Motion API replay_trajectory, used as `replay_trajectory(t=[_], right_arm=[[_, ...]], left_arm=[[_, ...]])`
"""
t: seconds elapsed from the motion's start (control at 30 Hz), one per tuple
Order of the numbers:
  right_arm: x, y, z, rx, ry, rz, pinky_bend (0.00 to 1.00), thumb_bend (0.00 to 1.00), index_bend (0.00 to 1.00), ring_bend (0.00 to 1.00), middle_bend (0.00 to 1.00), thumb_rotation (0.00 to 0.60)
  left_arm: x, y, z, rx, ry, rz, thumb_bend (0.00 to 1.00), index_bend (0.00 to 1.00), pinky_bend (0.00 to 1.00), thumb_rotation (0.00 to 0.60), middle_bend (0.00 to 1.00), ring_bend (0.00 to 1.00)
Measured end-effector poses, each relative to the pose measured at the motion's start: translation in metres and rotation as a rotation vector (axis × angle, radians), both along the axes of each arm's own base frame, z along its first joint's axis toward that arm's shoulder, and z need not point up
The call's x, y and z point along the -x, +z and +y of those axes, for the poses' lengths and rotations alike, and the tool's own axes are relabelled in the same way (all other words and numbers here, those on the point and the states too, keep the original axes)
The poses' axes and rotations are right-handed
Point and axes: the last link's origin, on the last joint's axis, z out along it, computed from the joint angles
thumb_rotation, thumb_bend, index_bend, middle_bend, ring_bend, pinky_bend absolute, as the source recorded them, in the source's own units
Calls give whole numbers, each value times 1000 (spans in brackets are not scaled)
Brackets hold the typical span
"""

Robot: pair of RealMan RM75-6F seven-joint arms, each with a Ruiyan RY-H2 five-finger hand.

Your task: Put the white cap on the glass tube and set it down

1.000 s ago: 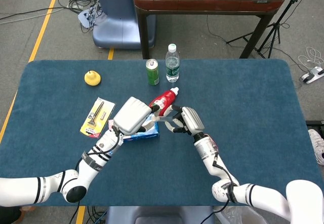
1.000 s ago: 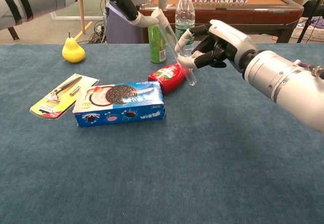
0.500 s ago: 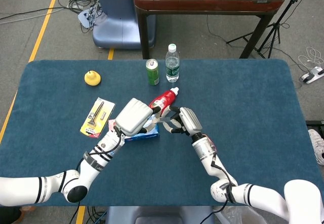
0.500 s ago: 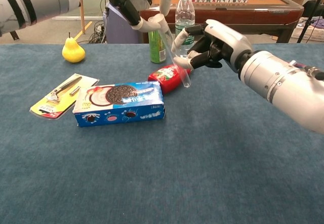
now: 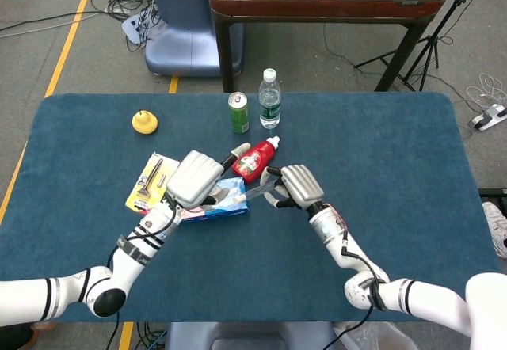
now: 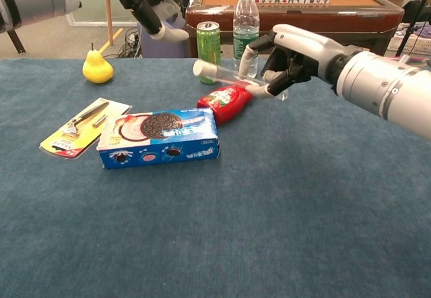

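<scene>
Two hands hang above the blue desk (image 6: 323,197) near its middle. The right hand (image 6: 291,54) pinches the glass tube (image 6: 236,76) between thumb and fingers, holding it nearly level in the air above the red bottle (image 6: 227,101). The white cap (image 6: 199,68) sits on the tube's free end, which points toward the left hand (image 5: 196,177). In the chest view the left hand is raised and apart from the tube, its fingers curled with nothing seen in them; in the head view its thumb and a finger show past its pale back, and it hovers over the cookie box (image 6: 160,137). The red bottle lies on its side just behind the box. A green can (image 6: 209,43) and a water bottle (image 6: 246,20) stand side by side toward the far edge. A yellow pear (image 6: 97,67) sits far left, and a carded tool pack (image 6: 83,127) lies flat left of the box.
</scene>
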Motion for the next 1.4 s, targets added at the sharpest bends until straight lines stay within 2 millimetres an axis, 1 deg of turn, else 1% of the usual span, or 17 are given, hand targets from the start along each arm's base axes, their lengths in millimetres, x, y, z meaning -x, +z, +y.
replay_trajectory(t=[0.13,0.2,0.27,0.47,0.63,0.93,0.97,1.03,1.13,1.27,1.3,1.4], right_arm=[[-1,9,-2,-18,60,136,1000,536,934,1000,1000,600],[-2,7,-1,-31,80,184,1000,536,934,1000,1000,600],[0,0,3,-56,87,216,1000,536,934,1000,1000,600],[9,-21,8,-94,66,220,1000,536,934,1000,1000,600],[17,-39,12,-125,46,204,1000,537,934,1000,1000,600],[32,-64,17,-155,27,211,1000,532,934,1000,1000,600],[33,-66,17,-156,29,215,1000,517,933,1000,1000,600],[35,-70,18,-155,31,225,1000,450,908,1000,1000,600],[36,-74,18,-150,36,236,1000,299,796,1000,1000,600],[37,-74,19,-135,39,238,1000,155,671,1000,1000,600],[37,-74,19,-132,38,237,1000,125,642,1000,1000,600],[37,-72,19,-129,37,233,1000,79,576,1000,1000,600]], left_arm=[[14,9,1,-26,24,3,267,37,1000,600,811,865],[20,12,2,-33,35,1,267,37,1000,600,801,849],[26,14,2,-39,45,-4,267,38,1000,600,793,836],[42,18,2,-51,68,2,266,38,1000,600,786,823],[46,17,1,-50,72,1,267,37,1000,600,785,820],[50,13,1,-45,76,7,266,37,1000,600,781,815],[50,12,2,-46,76,8,267,37,1000,600,781,814],[51,12,2,-47,76,9,267,37,1000,600,781,814],[52,12,2,-50,78,13,266,37,1000,600,781,813],[53,12,3,-50,82,15,267,37,1000,600,781,813],[53,12,3,-50,82,16,267,37,1000,600,781,813],[52,12,3,-49,81,16,266,37,1000,600,781,813]])
